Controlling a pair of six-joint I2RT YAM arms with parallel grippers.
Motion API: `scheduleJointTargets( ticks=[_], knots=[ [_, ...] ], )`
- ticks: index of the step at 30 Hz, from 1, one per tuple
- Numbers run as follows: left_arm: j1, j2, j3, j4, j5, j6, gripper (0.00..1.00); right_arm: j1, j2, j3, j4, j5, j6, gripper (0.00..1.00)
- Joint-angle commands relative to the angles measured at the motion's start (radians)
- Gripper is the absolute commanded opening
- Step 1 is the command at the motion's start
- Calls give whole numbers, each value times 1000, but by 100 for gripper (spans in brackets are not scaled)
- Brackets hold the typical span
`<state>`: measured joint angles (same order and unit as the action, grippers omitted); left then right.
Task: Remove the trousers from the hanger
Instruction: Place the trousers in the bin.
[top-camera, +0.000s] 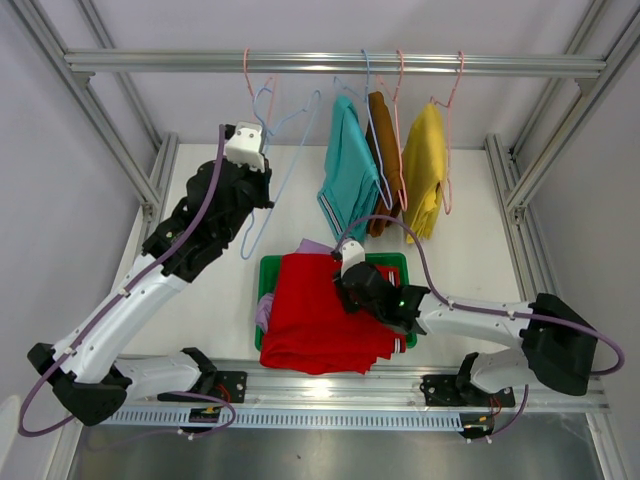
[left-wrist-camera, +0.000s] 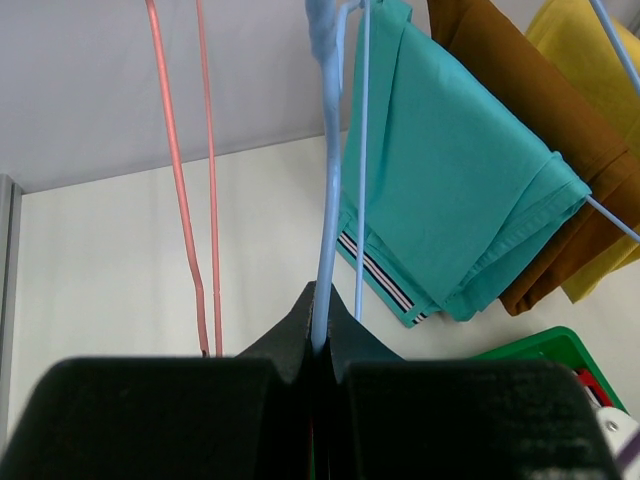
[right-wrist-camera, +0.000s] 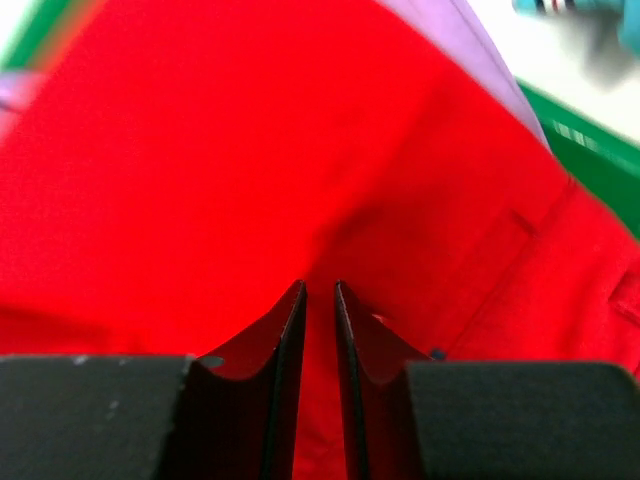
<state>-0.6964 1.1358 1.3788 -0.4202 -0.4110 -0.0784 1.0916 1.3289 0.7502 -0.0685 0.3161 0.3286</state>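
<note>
On the green tray (top-camera: 398, 262), right claw (right-wrist-camera: 319, 300) barely parted over red trousers (top-camera: 320, 320); left claw (left-wrist-camera: 318, 345) pinching blue hanger (left-wrist-camera: 328, 180); no legible writing

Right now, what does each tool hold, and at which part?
The left tool pinches the blue hanger on its lower wire. The right tool, slightly open above the red trousers, holds nothing visible.

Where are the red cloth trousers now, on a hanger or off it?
Off. The red cloth trousers lie folded across the green plastic tray, above the lilac pair, with no hanger through them.
</note>
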Motion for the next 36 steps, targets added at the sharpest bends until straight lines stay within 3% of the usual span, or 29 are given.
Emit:
scheduleJointTargets(
  ticks=[1,14,27,36],
  knots=[
    [0,2,49,14,23,-1,0,-29,50,-37,56,5,18,21],
    [0,13,49,9,34,2,1,33,29,124,108,-40,-68,25],
    [0,36,52,9,14,5,0,-21,372,86,271,-149,-11,22],
    [0,96,206,-41,12,-8,1,-38,221,14,259,-184,-22,28]
  ],
)
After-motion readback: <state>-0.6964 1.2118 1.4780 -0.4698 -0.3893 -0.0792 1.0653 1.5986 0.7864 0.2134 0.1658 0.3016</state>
